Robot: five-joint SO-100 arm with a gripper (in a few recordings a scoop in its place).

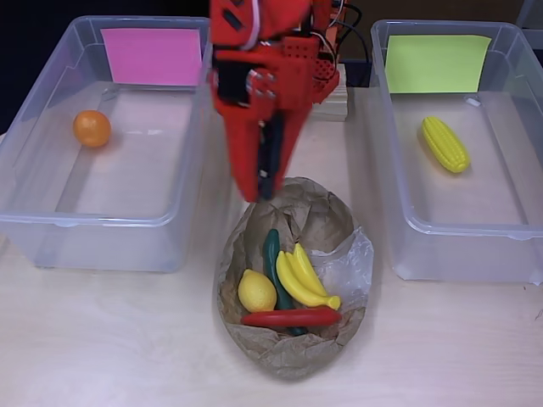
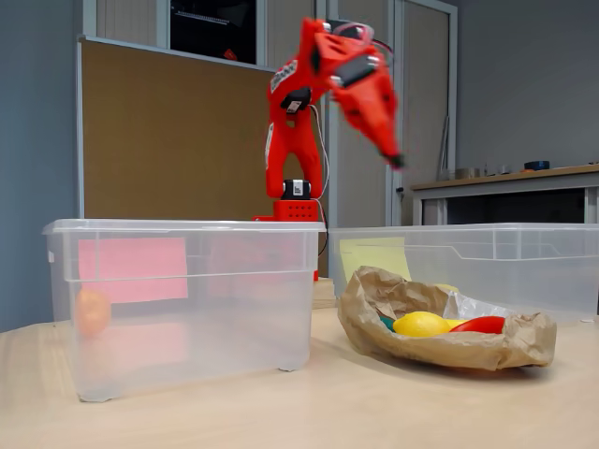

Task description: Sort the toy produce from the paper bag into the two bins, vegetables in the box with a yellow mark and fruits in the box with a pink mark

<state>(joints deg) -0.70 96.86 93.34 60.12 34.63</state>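
With its fingers nearly together and holding nothing, the gripper [image 1: 261,188] hangs high above the paper bag's [image 1: 293,352] far edge, apparently lining up on the lemon [image 1: 256,290], bananas [image 1: 304,277], red pepper [image 1: 291,318] and green vegetable [image 1: 271,250] unsorted inside.

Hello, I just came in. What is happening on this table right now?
A red robot arm is sorting toy produce from a paper bag into two clear bins. Its hand hangs above the bag's rear edge, holding nothing. An orange already lies in the pink-marked bin, and a corn cob in the yellow-marked bin. The bag holds a lemon, bananas, a red pepper and a dark green piece.
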